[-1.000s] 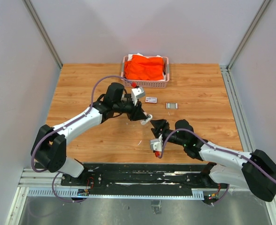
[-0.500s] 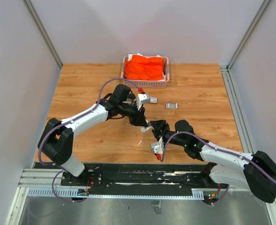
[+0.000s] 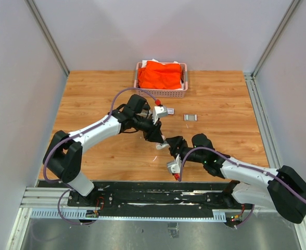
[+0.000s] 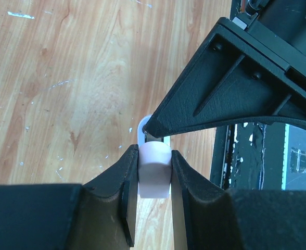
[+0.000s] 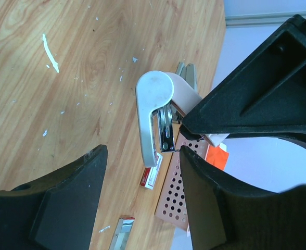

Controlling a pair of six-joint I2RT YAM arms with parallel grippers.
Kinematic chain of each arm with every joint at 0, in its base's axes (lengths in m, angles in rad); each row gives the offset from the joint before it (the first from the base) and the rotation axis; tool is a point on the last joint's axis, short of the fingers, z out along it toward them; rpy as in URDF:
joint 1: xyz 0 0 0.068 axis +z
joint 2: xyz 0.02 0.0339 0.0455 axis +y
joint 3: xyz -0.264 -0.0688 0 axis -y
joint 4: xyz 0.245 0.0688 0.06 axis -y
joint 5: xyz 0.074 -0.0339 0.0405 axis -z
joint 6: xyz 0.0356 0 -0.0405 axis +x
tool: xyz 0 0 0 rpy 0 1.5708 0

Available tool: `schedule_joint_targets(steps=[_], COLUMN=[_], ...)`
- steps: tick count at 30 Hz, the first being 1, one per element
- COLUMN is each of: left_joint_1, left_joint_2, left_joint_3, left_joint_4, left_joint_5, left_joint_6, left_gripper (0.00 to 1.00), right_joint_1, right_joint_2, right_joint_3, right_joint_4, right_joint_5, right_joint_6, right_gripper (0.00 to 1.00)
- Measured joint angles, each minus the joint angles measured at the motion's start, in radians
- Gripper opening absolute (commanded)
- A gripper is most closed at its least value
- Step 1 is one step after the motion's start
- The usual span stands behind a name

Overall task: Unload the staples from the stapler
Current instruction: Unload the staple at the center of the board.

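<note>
My left gripper [image 3: 155, 134] is shut on the white stapler [image 3: 162, 145] and holds it above the table's near middle. In the left wrist view its fingers [image 4: 124, 177] clamp the stapler's white end [image 4: 154, 172]. My right gripper [image 3: 174, 145] is open, right beside the stapler. In the right wrist view the stapler [image 5: 152, 104] hangs open between and beyond my open right gripper [image 5: 142, 156], showing its chrome magazine [image 5: 166, 129]. I cannot make out staples inside it. A small silvery-grey strip [image 3: 191, 117] lies on the table.
A small flat white box with a red label [image 3: 167, 110] lies behind the left gripper. A pink basket [image 3: 161, 94] holding orange cloth stands at the back middle. White flecks are scattered on the wood [image 5: 49, 49]. Grey walls enclose the table.
My left gripper has carried the stapler nearer, up against my right gripper. The right gripper has shifted slightly towards it and stays open.
</note>
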Motion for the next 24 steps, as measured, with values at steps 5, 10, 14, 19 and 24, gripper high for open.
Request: schedule_joint_targets(steps=[5, 10, 14, 19, 24], left_joint_1=[0.000, 0.000, 0.000, 0.002, 0.014], left_joint_2=[0.006, 0.006, 0.005, -0.014, -0.033], left_joint_3=[0.002, 0.002, -0.003, -0.051, -0.092], left_joint_4=[-0.005, 0.017, 0.069, 0.172, 0.265], left_joint_5=[0.002, 0.003, -0.001, -0.032, -0.069], left_joint_6=[-0.004, -0.035, -0.081, -0.164, -0.251], left_gripper=[0.00, 0.00, 0.00, 0.00, 0.00], right_joint_1=[0.000, 0.000, 0.004, 0.005, 0.016], right_joint_2=[0.014, 0.036, 0.047, 0.070, 0.109], right_joint_3=[0.004, 0.016, 0.017, 0.035, 0.063], right_joint_4=[-0.021, -0.033, -0.026, 0.003, 0.038], right_joint_5=[0.000, 0.000, 0.003, 0.021, 0.051], right_joint_6=[-0.012, -0.014, 0.011, 0.089, 0.187], right_gripper=[0.57, 0.56, 0.55, 0.54, 0.54])
